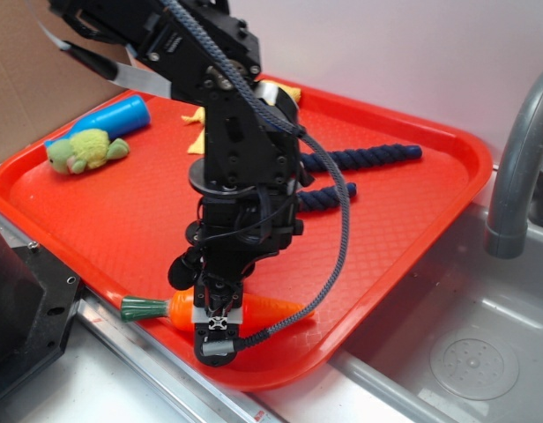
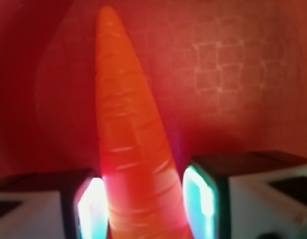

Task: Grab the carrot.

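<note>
Arm: black, folded steeply downward. Gripper (image 1: 217, 328): pointed down, pads (image 2: 91, 206) on both flanks of the carrot (image 2: 128, 149), left touching, right just beside.

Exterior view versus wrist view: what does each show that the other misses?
Only the exterior shows the carrot's dark green stem cap, the green plush toy, blue cylinder, dark blue rope and grey sink. Only the wrist shows the finger pads flanking the carrot. Both share the glossy orange plastic carrot, red plastic tray and gripper.
</note>
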You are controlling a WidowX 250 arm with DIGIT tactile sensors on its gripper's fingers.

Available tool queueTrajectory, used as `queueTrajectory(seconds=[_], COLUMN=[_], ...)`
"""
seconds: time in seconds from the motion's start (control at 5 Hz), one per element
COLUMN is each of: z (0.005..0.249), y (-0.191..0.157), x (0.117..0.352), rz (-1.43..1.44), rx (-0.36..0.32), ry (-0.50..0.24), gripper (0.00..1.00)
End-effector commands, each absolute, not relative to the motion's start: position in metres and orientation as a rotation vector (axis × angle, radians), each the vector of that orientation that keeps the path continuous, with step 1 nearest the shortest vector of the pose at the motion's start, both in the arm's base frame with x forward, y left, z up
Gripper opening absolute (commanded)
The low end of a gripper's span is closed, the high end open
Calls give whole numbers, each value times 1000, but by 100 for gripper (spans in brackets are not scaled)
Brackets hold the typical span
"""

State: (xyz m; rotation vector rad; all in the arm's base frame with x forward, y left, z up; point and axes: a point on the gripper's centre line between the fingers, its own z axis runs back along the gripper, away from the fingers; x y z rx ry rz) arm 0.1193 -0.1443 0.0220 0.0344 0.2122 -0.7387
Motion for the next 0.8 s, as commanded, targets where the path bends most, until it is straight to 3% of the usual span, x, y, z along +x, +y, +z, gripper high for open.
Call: queueTrajectory(seconds=[0.0,0.2,0.6], z=[120,167,188], y=[-46,0,14], x=[105,121,151], rz=[-318,-174,-13], rx=[-44,-49,67], ry=[54,-15,35], gripper=[0,0,0])
